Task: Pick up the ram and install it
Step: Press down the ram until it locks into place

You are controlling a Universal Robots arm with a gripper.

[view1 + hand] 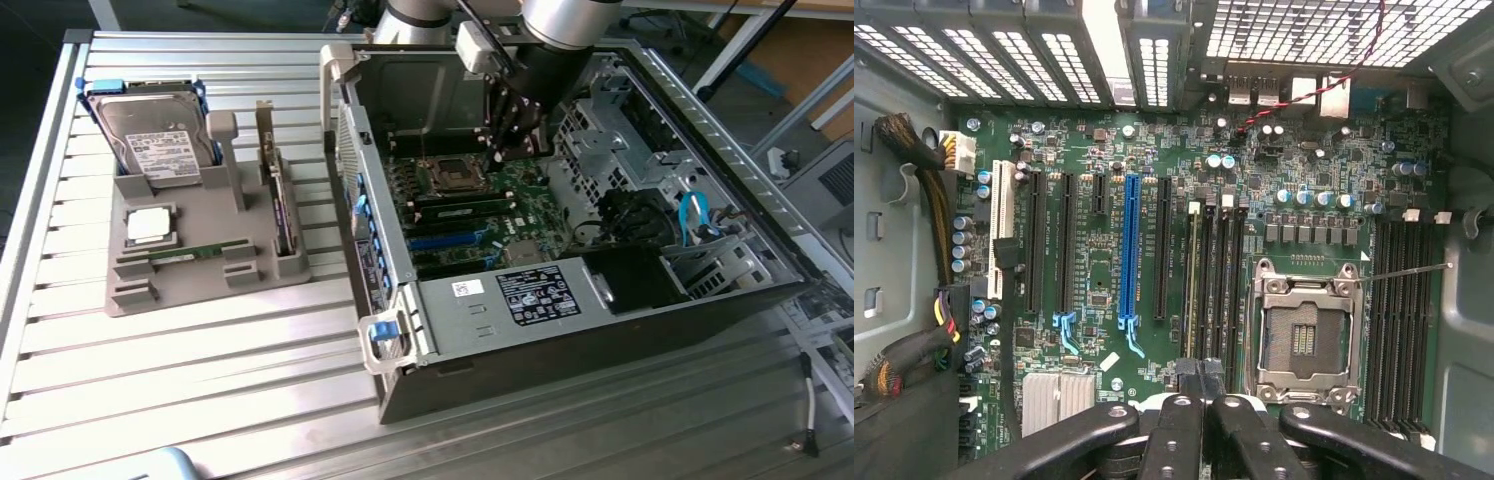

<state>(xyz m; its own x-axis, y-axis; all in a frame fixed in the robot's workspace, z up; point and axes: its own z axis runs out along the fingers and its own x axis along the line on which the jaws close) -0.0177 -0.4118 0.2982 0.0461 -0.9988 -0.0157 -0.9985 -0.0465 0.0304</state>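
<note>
Arm is reaching down into the open PC case (400, 330), which lies on its side on a slatted metal table (200, 350). Gripper (514, 140) hangs above the motherboard (514, 215), near the empty CPU socket (447, 178). Fingers (1189, 385) are pressed together, nothing visible between them.

Wrist view: closed fingertips sit over the slot bank just beside the socket (1301, 337). One ram stick (1196, 285) appears seated in that bank; exact slot can't be told. From outside, a green stick (461, 211) lies in the slots below the socket.

Second ram stick (198, 252) lies flat in the grey parts holder (200, 285) at the exterior view's left, well apart from the gripper. Same holder carries a hard drive (158, 140), a silver processor chip (151, 226) and a dark expansion card (278, 205) standing on edge.
</note>
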